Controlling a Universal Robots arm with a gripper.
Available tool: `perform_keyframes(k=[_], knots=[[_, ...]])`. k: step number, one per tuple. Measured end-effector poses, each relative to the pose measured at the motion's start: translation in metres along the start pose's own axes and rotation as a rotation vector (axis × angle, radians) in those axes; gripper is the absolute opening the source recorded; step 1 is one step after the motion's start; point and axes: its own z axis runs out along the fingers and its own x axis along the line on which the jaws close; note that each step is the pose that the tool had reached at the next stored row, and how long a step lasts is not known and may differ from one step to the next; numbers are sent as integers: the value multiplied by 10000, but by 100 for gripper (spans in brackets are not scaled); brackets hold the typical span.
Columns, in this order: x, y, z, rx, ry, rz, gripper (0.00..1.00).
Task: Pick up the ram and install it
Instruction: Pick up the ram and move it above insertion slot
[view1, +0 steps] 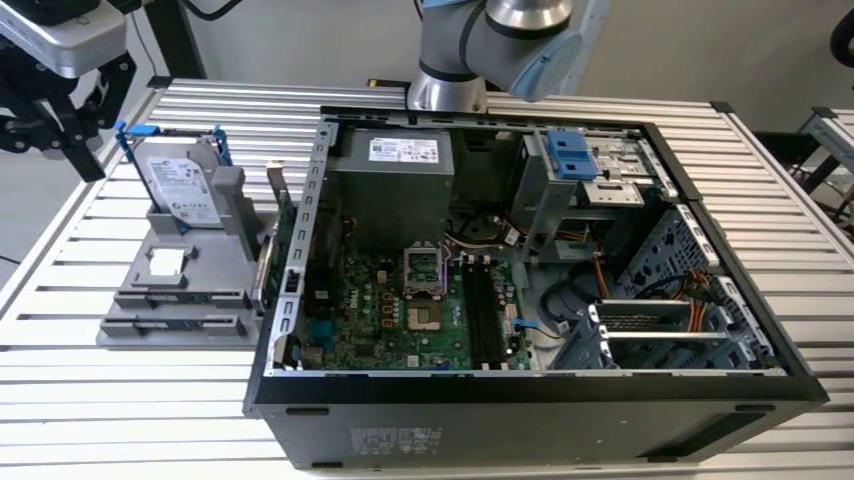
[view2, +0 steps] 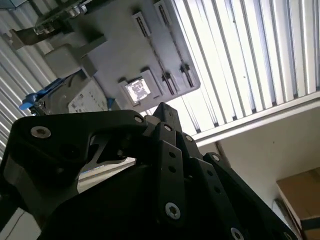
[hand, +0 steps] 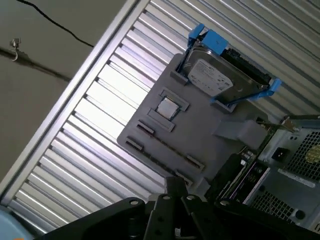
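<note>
The slatted bench (view1: 80, 400) carries an open computer case (view1: 534, 392) and, on the exterior view's left of it, a grey parts fixture (view1: 174, 300). The gripper (hand: 176, 186) hangs high over the bench's far-left edge, just beside the hard drive; I cannot tell whether its fingers are open or closed, and nothing shows between them.

The hard drive (view1: 180, 185) with blue rails stands upright in the fixture. The ram (hand: 232, 177) seems to stand on edge in the two long, parallel holders at the fixture's front, clear of the case wall.

My worry is the grasp. A descent slightly off line could clip the hard drive, or pinch the stick crooked. A tilted grasp would later jam it against the black memory slots (view1: 478, 310).
</note>
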Motion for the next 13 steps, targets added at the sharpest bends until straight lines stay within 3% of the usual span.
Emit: perform_keyframes(k=[13], knots=[[0,0,-1,-31,111,-2134,0]])
